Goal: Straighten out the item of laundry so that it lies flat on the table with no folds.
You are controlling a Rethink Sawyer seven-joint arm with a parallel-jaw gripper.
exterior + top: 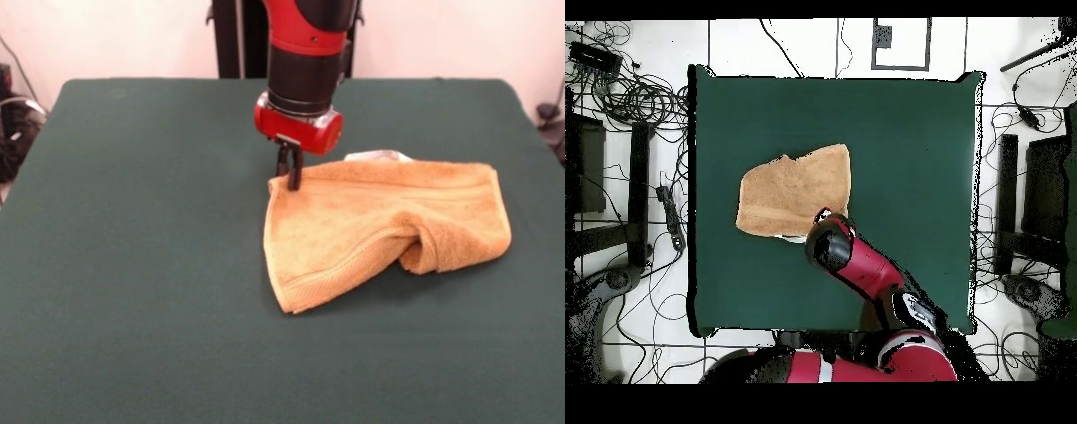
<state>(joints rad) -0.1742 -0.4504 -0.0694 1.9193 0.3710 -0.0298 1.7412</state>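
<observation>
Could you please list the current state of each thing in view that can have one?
towel: folded over on itself, rumpled, not flat; a white tag shows at its far edge.
gripper: down at the towel's far corner, fingers close together on the cloth edge.
table: bearing the towel only.

Orange towel on a green table with the red arm reaching over one corner

From straight above, the golden-orange towel (795, 192) lies left of the middle of the dark green table (915, 150), an uneven four-sided patch with a ragged far edge and a narrower left end. The red and black arm (865, 275) rises from the near edge and slants up-left, its rounded end covering the towel's near right corner; the gripper itself is hidden beneath it. A sliver of something pale (793, 238) shows at the towel's near edge. Tangled cables (635, 95) cover the white floor around the table.
</observation>
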